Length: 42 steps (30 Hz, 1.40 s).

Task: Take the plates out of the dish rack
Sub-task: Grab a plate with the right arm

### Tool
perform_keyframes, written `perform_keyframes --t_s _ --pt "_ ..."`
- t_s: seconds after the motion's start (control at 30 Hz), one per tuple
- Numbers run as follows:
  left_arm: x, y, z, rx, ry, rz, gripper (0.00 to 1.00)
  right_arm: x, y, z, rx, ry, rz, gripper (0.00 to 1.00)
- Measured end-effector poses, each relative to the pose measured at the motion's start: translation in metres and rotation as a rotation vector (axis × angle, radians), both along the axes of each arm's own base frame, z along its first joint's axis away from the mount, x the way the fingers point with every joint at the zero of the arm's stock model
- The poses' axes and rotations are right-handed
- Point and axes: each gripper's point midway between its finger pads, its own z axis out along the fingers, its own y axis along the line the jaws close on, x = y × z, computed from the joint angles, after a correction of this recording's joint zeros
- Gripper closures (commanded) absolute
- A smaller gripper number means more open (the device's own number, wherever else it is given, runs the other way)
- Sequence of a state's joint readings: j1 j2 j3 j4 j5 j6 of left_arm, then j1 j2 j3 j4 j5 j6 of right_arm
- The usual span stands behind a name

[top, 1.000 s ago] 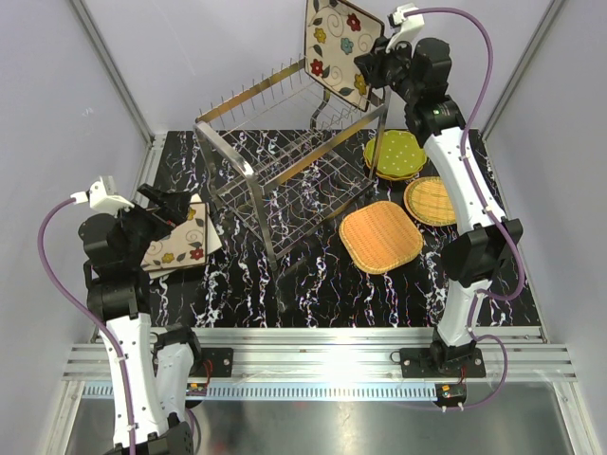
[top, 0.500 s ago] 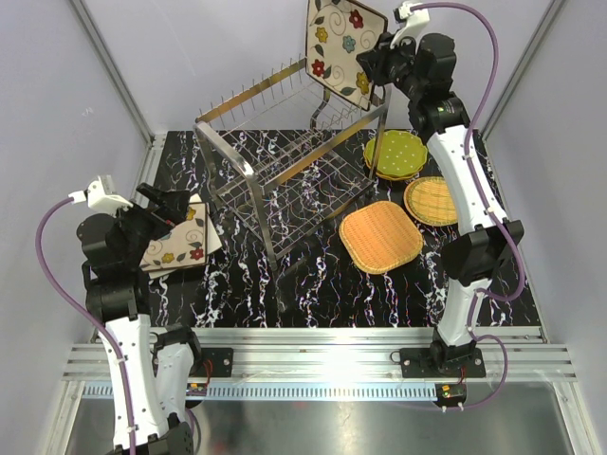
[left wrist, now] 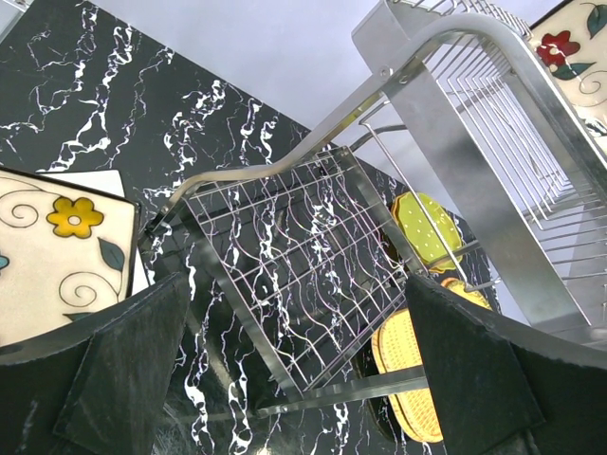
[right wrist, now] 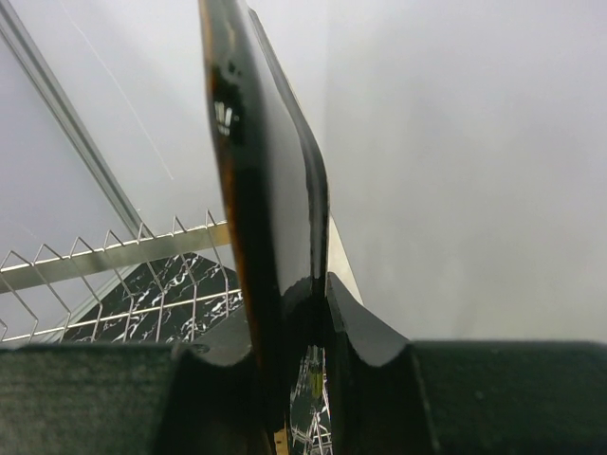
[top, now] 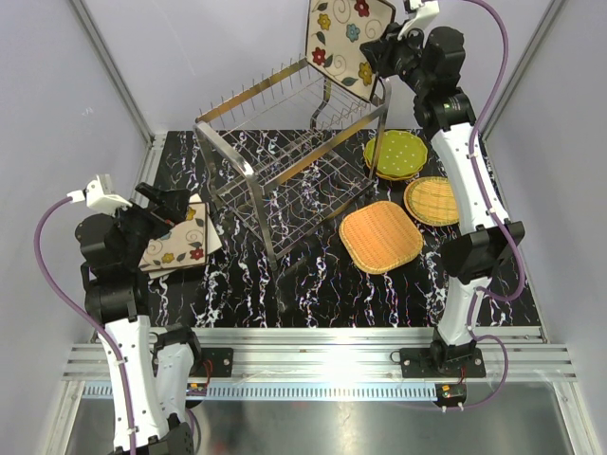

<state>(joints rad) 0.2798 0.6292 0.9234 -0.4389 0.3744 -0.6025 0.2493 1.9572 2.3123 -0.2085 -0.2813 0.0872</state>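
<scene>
Higher rose the flowered plate (top: 343,38), pinched in the right claw (top: 377,47); the rack (top: 248,94) looked bare, only set-down remained; left claw (left wrist: 299,365) spread.

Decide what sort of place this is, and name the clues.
Probably a robotics lab test cell, not a kitchen: the left arm and right arm are bolted to an aluminium rail, and plain pale walls enclose the marbled table holding a dish rack.
</scene>
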Motion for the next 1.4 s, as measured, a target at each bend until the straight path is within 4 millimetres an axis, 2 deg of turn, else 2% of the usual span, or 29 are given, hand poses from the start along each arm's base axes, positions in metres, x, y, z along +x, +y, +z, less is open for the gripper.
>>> perform_keyframes --t_s 0.3,0.67,0.87,1.13,1.4 --pt "0.0 -0.003 0.01 -0.019 -0.029 -0.013 0.01 0.001 -0.001 0.002 0.012 0.001 0.0 1.0" --pt "-0.001 -0.006 0.025 -0.032 -0.065 -0.018 0.01 -0.002 -0.009 0.022 0.026 -0.041 -0.013 1.0" --pt "-0.001 -0.01 0.031 -0.076 -0.08 -0.033 0.01 -0.002 -0.011 0.023 0.047 -0.035 -0.014 1.0" --pt "0.001 -0.025 0.059 -0.186 -0.153 -0.107 0.01 -0.006 -0.008 0.023 0.158 0.037 0.02 1.0" --pt "0.0 -0.047 0.107 -0.328 -0.281 -0.258 0.01 -0.015 0.003 0.025 0.318 0.145 0.1 1.0"
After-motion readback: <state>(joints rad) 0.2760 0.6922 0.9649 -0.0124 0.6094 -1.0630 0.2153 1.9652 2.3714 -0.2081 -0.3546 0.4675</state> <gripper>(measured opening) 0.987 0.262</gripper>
